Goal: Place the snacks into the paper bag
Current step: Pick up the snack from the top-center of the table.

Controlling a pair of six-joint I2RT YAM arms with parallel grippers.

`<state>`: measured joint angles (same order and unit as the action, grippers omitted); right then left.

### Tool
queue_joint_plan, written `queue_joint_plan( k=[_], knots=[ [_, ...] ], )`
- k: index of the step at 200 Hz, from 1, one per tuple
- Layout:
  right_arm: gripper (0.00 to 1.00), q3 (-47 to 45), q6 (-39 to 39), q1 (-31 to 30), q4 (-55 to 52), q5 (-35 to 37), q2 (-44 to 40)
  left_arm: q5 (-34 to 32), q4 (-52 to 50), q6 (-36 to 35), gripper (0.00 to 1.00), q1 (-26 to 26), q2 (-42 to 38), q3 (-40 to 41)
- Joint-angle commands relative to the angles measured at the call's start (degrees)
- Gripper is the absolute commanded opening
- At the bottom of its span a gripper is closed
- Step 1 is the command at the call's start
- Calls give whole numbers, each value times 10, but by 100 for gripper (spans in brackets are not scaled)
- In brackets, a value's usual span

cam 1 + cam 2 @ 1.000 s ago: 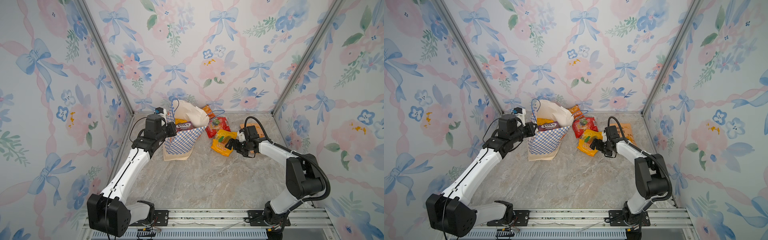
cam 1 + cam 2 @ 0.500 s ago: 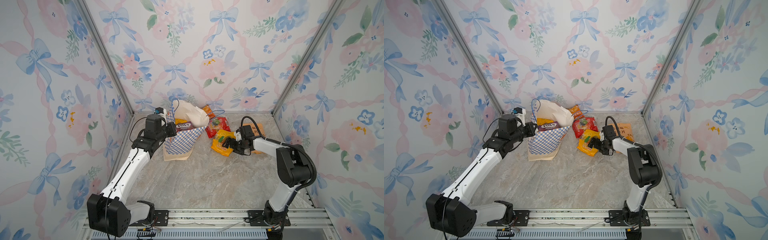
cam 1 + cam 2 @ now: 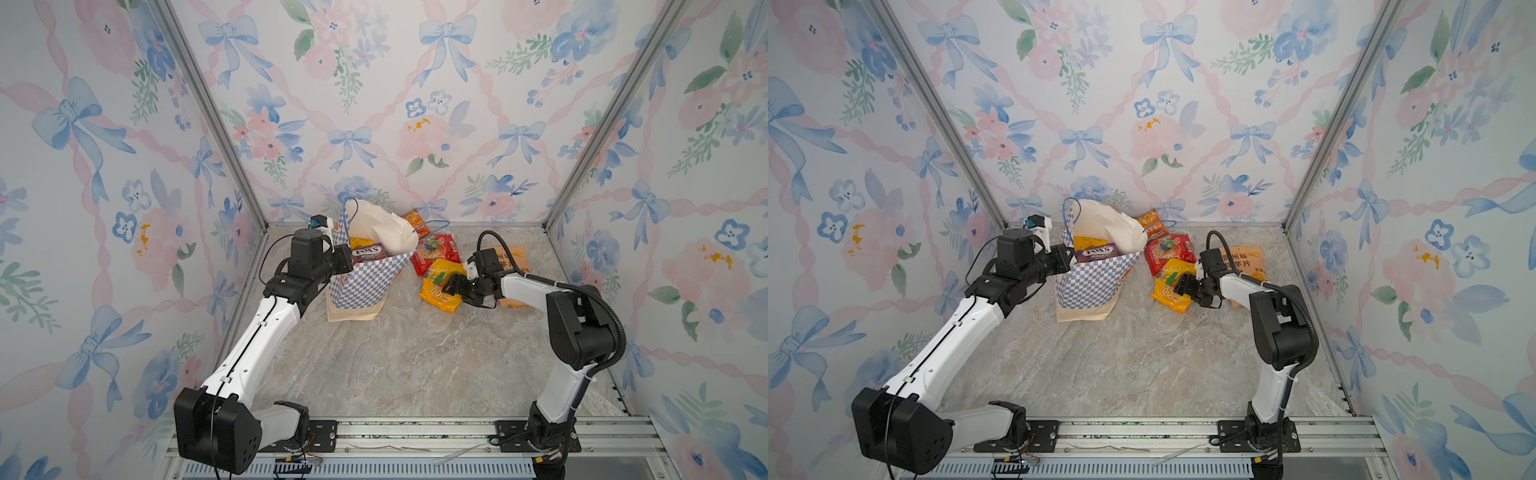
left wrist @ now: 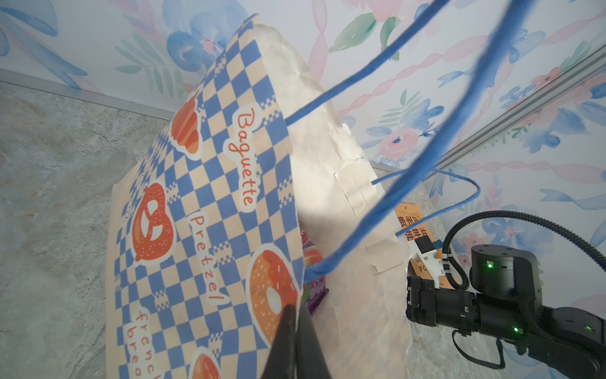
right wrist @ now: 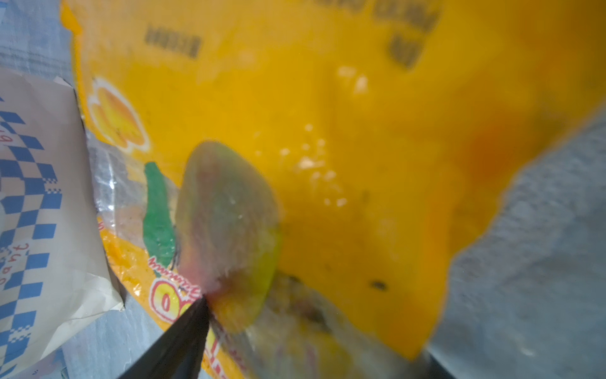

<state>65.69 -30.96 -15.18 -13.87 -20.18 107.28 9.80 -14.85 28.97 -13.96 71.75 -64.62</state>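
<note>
A stone-patterned bench (image 3: 415, 353) with 2 white-and-black robot arms reaching across it.

The left gripper (image 3: 347, 261) is fully closed, pinching the near rim of the paper bag (image 3: 361, 286). The bag is blue-and-white checkered outside and cream inside, and it stands open on the bench. In the left wrist view the closed fingers (image 4: 288, 331) nip the checkered edge (image 4: 196, 213), and a blue cord handle (image 4: 393, 197) loops past them. Inside the bag, just beyond the left gripper, sits a purple packet (image 3: 368, 252), with a yellow packet (image 3: 360, 242) behind it.

The right gripper (image 3: 452, 286) is low over a yellow-orange packet (image 3: 436, 293) that lies on the bench beside the bag's base. In the right wrist view this packet (image 5: 328, 131) fills the frame, with 2 dark fingers showing at the bottom. The jaws stand apart with the packet between them, and I cannot tell whether they grip it.

Just past the right gripper lies a red packet (image 3: 436, 253), touching the yellow-orange one. Farther past it, against the back wall, is a small orange packet (image 3: 413, 217). A tan kraft pouch (image 3: 517, 259) lies flat behind the right gripper, partly under that arm's wrist.
</note>
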Motion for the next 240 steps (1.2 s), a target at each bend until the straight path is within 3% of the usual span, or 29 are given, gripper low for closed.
queue_joint_plan(
  k=[1, 29, 66, 102, 240],
  knots=[
    [67, 14, 4, -8, -8, -4, 4, 9, 8, -8, 0, -5, -12, 8],
    [52, 15, 7, -8, -12, -7, -9, 10, 8, -7, 0, -5, -15, 11],
    [22, 21, 10, -8, -18, -23, -23, 9, 8, -4, 0, -5, -23, 16],
    [0, 32, 16, -7, -33, -34, -44, 9, 8, -1, 0, -5, -26, 20],
    [0, 132, 77, -7, -190, -13, -225, 25, 8, 0, 0, -5, -8, 6]
  ],
)
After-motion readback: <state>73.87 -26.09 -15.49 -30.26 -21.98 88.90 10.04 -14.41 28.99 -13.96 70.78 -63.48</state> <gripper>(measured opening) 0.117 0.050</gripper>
